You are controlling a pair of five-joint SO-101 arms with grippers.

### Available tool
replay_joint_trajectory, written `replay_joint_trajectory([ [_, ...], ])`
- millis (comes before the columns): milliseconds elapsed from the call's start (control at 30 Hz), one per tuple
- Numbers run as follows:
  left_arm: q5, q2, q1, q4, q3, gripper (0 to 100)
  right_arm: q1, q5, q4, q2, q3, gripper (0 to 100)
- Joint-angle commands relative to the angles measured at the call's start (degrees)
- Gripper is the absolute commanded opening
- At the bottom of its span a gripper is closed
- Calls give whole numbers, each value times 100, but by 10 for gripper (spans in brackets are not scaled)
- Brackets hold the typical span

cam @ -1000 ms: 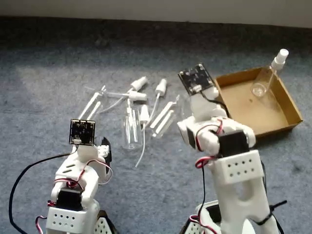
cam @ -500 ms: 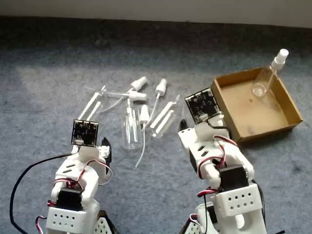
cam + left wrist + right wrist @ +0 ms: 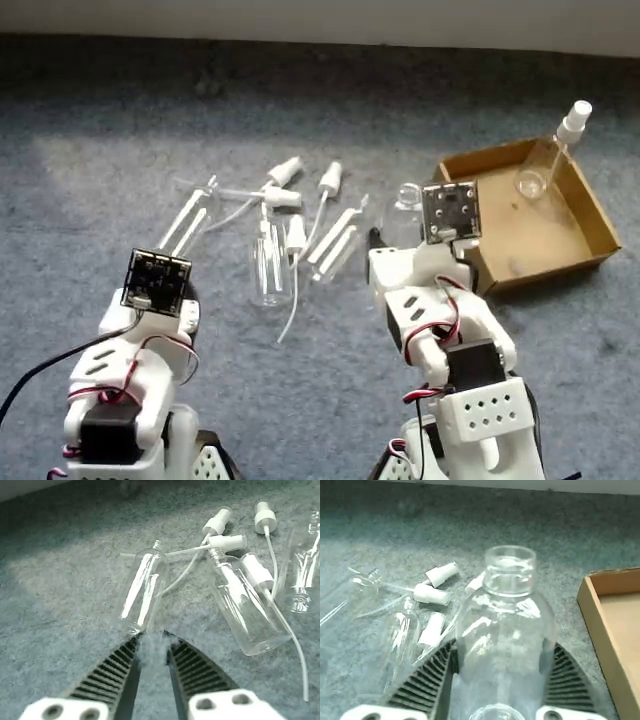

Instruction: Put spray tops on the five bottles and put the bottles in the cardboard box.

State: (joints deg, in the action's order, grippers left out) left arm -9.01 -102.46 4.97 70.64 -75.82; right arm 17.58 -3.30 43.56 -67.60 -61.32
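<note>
A bottle (image 3: 509,587) is gripped neck-up mid-frame by the right gripper (image 3: 503,650) for capping; the left gripper (image 3: 152,642) is shut, empty.

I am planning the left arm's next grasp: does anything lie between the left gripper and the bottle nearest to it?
Nothing visible does. The bottle lies on bare carpet, just ahead of the shut left gripper.

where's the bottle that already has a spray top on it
In the high view, the capped bottle stands tilted inside the cardboard box at the right of the view. It leans on the box's far wall, with its spray top above the rim.
</note>
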Motion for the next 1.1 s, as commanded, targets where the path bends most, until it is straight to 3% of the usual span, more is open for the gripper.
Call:
replay_joint_trajectory([
  [0, -510, 1086, 532, -18, 848, 7, -57, 79, -593, -110, -268, 188],
  [367, -677, 4681, 505, -44, 3055, 11, -84, 97, -1516, -110, -998, 187],
  [767, -677, 7626, -813, -44, 5138, 11, -84, 97, -2985, -110, -2035, 187],
  [1067, -651, 10123, -1112, -255, 7160, 11, -611, 97, -3582, -110, -2343, 187],
])
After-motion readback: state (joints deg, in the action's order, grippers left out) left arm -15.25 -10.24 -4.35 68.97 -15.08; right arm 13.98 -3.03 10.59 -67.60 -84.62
